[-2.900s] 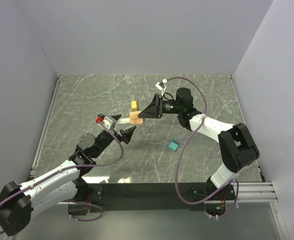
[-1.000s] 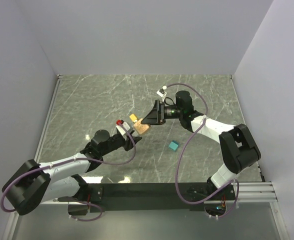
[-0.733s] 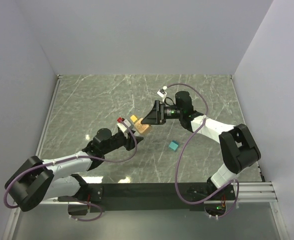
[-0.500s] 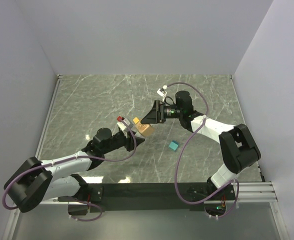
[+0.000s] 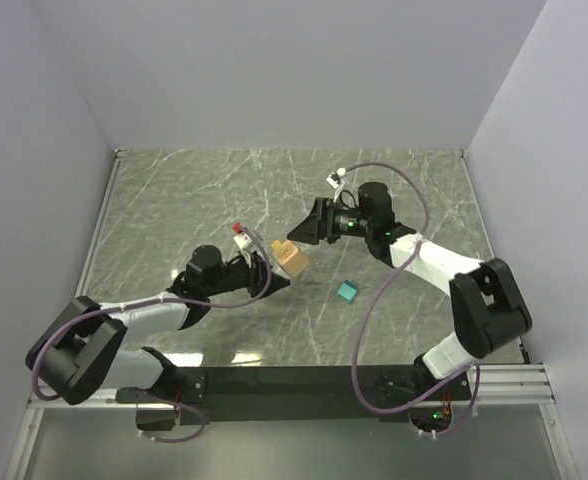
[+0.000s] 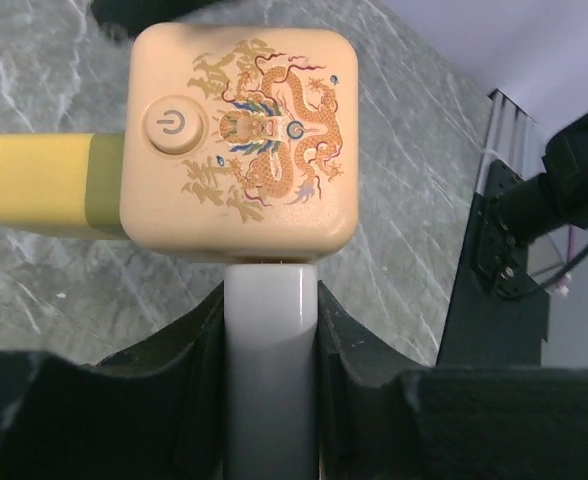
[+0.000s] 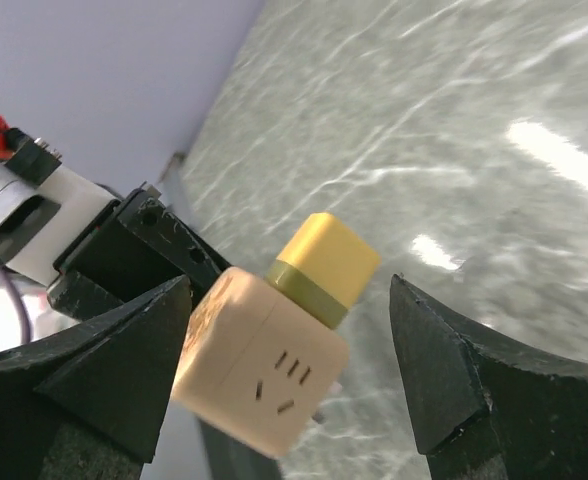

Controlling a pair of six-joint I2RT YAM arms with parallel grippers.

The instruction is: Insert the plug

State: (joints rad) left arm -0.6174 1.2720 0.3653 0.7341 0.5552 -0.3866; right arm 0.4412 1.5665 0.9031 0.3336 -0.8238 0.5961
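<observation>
Now the right end effector [image 5: 302, 230] stands spread and drawn back from the yellow plug [image 7: 326, 262], left seated in the beige socket cube [image 6: 239, 140] just ahead of the left end effector [image 5: 270, 272], clamped on its white stem [image 6: 271, 380]; insertion looks done.

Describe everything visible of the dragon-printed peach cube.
The peach cube is round-cornered, glossy plastic, printed with a dragon and a power symbol; another face shows socket slots. A yellow block with an olive band sticks out of one side. A white stem meets another side, clamped between the fingers of the left gripper.
</observation>
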